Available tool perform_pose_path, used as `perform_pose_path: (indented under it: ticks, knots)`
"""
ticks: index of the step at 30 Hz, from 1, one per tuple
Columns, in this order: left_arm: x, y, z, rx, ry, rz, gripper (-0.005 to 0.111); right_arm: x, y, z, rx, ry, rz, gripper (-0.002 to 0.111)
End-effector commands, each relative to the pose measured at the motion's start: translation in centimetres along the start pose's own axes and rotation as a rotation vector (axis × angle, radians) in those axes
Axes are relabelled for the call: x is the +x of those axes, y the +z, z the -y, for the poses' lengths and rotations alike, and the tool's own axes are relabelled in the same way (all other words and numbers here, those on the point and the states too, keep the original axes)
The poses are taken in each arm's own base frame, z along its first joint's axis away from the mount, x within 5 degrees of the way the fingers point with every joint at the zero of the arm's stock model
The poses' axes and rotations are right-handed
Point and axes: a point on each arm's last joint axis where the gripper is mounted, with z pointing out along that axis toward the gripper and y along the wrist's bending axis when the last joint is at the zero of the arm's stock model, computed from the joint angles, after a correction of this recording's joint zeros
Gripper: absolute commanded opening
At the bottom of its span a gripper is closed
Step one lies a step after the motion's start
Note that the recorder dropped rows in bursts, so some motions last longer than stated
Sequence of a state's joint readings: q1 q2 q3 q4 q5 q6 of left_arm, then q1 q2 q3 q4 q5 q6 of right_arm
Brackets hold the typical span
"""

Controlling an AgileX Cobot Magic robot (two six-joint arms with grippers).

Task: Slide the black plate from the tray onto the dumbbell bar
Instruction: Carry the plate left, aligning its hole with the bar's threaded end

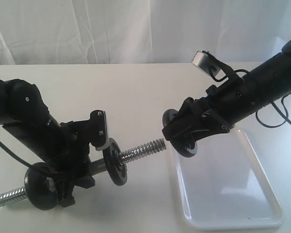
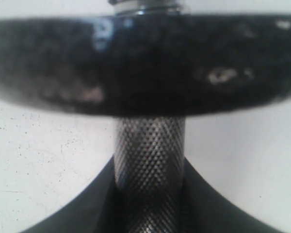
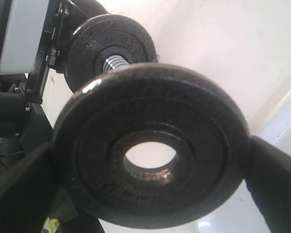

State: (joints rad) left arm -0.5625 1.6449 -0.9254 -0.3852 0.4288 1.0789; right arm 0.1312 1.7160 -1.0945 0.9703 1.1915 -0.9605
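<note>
My right gripper (image 1: 183, 137) is shut on the rim of a black plate (image 1: 176, 127), held on edge in the air over the left end of the white tray (image 1: 223, 194). In the right wrist view this black plate (image 3: 150, 97) fills the frame between both fingers (image 3: 19, 184), with white showing through its hole. The dumbbell bar (image 1: 144, 149) points its threaded tip at that plate, a small gap away. My left gripper (image 1: 81, 167) is shut on the bar's knurled handle (image 2: 149, 155). A second plate (image 1: 115, 162) sits on the bar just past it.
A third black plate (image 1: 40, 187) sits on the bar's other end, near the table's front left. The mounted plate (image 3: 111, 41) and the threaded tip (image 3: 114, 62) appear beyond the held plate's rim. White curtains hang behind the white table (image 1: 136, 92).
</note>
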Motion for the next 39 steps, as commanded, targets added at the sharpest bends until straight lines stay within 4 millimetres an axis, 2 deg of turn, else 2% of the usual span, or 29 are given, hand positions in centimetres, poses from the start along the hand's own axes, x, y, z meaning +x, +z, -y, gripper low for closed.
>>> perform_pose_path:
  ticks: [1,7,17,28,39]
  knots:
    - [-1.3,-2.1,-0.1,-0.049,-0.049,0.098,0.0,-0.5,-0.3,-1.0,-0.069,-0.004,0.06,0.0]
    - [-1.5,-3.1,0.0,-0.071,-0.04,0.119,0.0,-0.6,-0.3,-1.1,-0.077,0.003,0.071,0.0]
    - [-1.5,-3.1,0.0,-0.071,-0.04,0.119,0.0,0.1,1.6,-2.1,-0.161,0.0,0.085,0.0]
    - [-1.5,-3.1,0.0,-0.069,-0.04,0.118,0.0,0.2,1.7,-2.1,-0.166,-0.013,0.09,0.0]
    - [-1.5,-3.1,0.0,-0.069,-0.04,0.118,0.0,0.4,3.2,-0.3,-0.18,0.052,0.06,0.0]
